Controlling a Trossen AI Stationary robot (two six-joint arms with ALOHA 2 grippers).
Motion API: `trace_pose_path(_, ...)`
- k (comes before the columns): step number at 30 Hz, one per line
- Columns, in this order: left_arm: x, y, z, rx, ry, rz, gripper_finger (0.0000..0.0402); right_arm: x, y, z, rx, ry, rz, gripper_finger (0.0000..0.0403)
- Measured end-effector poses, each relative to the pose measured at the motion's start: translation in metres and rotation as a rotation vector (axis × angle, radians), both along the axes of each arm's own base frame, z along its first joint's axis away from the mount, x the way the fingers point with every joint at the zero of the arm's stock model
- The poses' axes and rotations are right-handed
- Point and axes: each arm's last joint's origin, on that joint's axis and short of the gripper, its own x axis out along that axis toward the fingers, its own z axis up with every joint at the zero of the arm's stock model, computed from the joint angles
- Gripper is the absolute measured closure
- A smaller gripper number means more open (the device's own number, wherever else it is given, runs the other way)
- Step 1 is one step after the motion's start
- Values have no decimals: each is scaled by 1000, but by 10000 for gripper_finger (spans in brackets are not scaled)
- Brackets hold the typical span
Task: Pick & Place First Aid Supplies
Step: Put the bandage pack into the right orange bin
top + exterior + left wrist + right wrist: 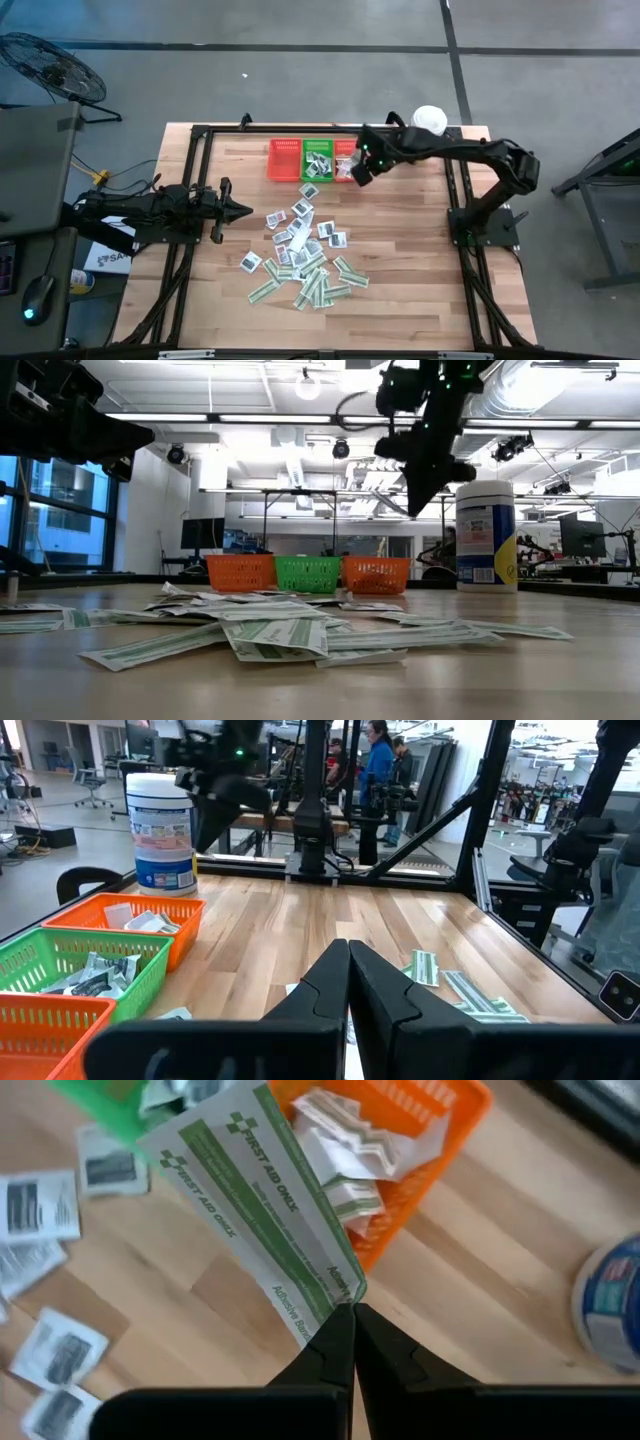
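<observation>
While many packets lie on the bench, baskets hold few; right pincer pinches a green strip, left pincer pressed together, idle.

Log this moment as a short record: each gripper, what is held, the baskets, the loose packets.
Right gripper: shut on a narrow green-and-white paper strip, above the orange mesh basket
Left gripper: shut, empty, at the table's left
Green mesh basket: holds white packets
Loose paper packets: scattered mid-table
</observation>
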Motion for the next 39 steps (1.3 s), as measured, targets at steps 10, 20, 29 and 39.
trace_pose_path(10, 0, 0, 0, 0, 0, 0, 400, 17, -39, -30, 108, -115, -160, 403)
trace_pose_path(20, 0, 0, 0, 0, 0, 0, 400, 28, -58, -58, 127, -134, -251, 403)
trace_pose_path(29, 0, 0, 0, 0, 0, 0, 400, 27, -61, -58, 140, -145, -251, 355)
trace_pose_path(39, 0, 0, 0, 0, 0, 0, 400, 24, -60, -48, 78, -147, -228, 265)
